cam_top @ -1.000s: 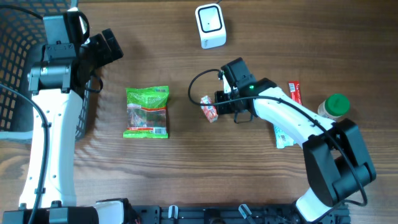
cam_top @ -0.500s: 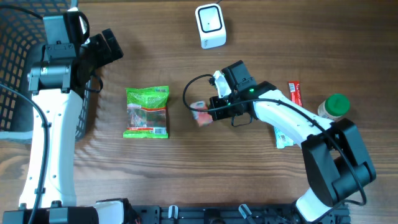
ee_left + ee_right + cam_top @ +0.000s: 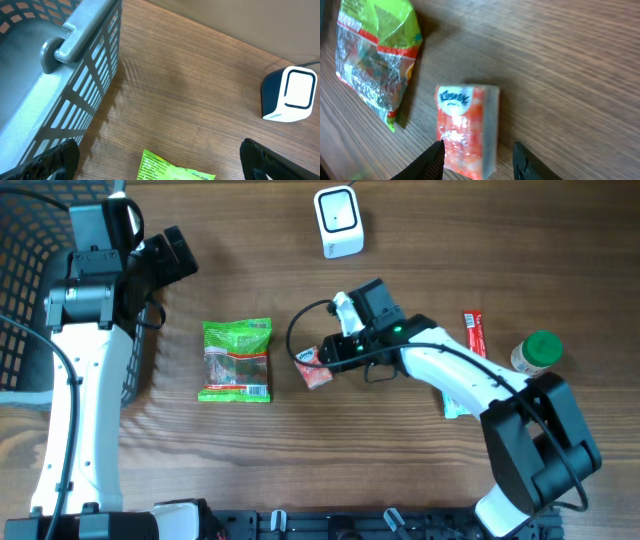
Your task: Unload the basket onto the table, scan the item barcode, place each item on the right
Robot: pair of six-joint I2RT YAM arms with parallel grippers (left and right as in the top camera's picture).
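Lying flat on the table (image 3: 420, 480), the tissue pack (image 3: 466, 130) is resting just beside the green bag (image 3: 237, 360) and well apart from the scanner (image 3: 338, 221). The right gripper (image 3: 479, 162) is hovering over the pack's near end with its fingers (image 3: 434, 159) spread, one on each side; nothing is being pinched. The left gripper (image 3: 170, 255) is standing wide apart beside the basket (image 3: 25, 290), holding nothing.

Handling: the pack is looking light and soft, a film wrap over folded tissue, so it is likely yielding under pressure and sliding easily on the wood. Gripping across the two long edges, near the middle, is giving the firmest hold; a light squeeze is enough. No barcode is showing on the upper face, so it is probably sitting on a hidden face.

Counts: one tissue pack, one scanner, one green bag, one basket, one red stick (image 3: 474, 332), one jar (image 3: 537, 352), and one pale packet (image 3: 455, 400) partly hidden under the right arm.
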